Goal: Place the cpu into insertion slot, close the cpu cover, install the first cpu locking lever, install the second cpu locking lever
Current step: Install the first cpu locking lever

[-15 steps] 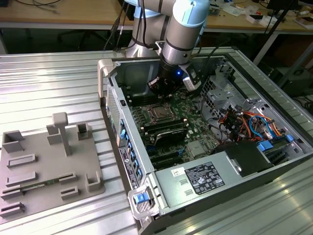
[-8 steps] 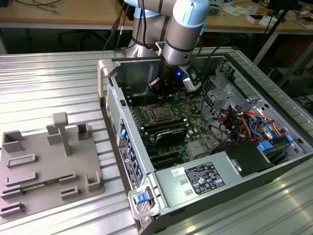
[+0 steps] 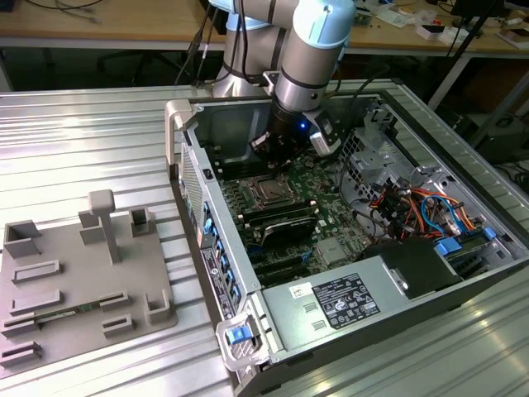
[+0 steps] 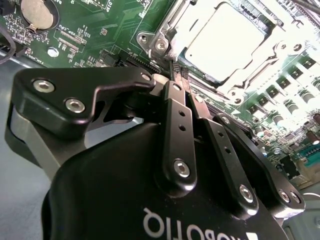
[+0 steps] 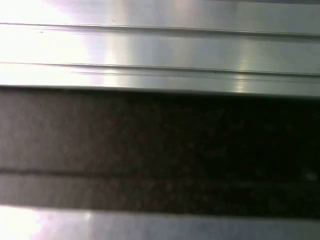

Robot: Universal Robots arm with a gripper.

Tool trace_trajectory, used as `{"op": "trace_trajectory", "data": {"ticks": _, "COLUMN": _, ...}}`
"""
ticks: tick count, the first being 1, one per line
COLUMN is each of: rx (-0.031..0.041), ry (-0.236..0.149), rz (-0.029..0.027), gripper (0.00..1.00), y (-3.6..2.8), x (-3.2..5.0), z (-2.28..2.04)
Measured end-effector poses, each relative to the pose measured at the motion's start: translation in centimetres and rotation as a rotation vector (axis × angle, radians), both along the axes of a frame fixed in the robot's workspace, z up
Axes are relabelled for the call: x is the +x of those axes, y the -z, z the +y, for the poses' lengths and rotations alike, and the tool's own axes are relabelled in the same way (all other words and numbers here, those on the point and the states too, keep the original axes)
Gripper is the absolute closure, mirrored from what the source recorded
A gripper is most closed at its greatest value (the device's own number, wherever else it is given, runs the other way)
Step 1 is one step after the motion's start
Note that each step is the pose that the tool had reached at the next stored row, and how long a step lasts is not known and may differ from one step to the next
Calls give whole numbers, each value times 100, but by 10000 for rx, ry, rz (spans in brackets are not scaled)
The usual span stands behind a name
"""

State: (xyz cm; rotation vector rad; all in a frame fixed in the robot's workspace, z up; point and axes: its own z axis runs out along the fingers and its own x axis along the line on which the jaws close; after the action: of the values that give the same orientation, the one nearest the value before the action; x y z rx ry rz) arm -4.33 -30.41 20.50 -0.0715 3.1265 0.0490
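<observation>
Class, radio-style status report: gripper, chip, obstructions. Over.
Black gripper shut, at corner of silver-framed insertion slot. Silver-grey square cpu seated inside. No obstruction seen.

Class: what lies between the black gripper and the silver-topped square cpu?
In the second wrist view, the thin silver metal cpu cover frame edge lies between the gripper and the cpu.

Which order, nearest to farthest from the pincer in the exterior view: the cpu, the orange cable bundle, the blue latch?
1. The cpu, close by the pincer.
2. The orange cable bundle, towards the exterior view's right.
3. The blue latch, at the near corner of the case.
</observation>
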Motion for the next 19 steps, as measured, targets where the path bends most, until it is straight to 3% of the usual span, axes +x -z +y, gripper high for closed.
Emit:
{"op": "trace_trajectory", "data": {"ticks": 9, "rx": -21, "ry": -2, "rz": 11, "gripper": 89, "y": 53, "x": -1, "z": -6}}
{"op": "trace_trajectory", "data": {"ticks": 11, "rx": -21, "ry": -2, "rz": 15, "gripper": 89, "y": 41, "x": -3, "z": -8}}
{"op": "trace_trajectory", "data": {"ticks": 13, "rx": 32, "ry": 0, "rz": -7, "gripper": 89, "y": 1, "x": 3, "z": 2}}
{"op": "trace_trajectory", "data": {"ticks": 16, "rx": 17, "ry": -2, "rz": 0, "gripper": 89, "y": -55, "x": 2, "z": 0}}
{"op": "trace_trajectory", "data": {"ticks": 19, "rx": 40, "ry": -2, "rz": -1, "gripper": 89, "y": -67, "x": 2, "z": 0}}
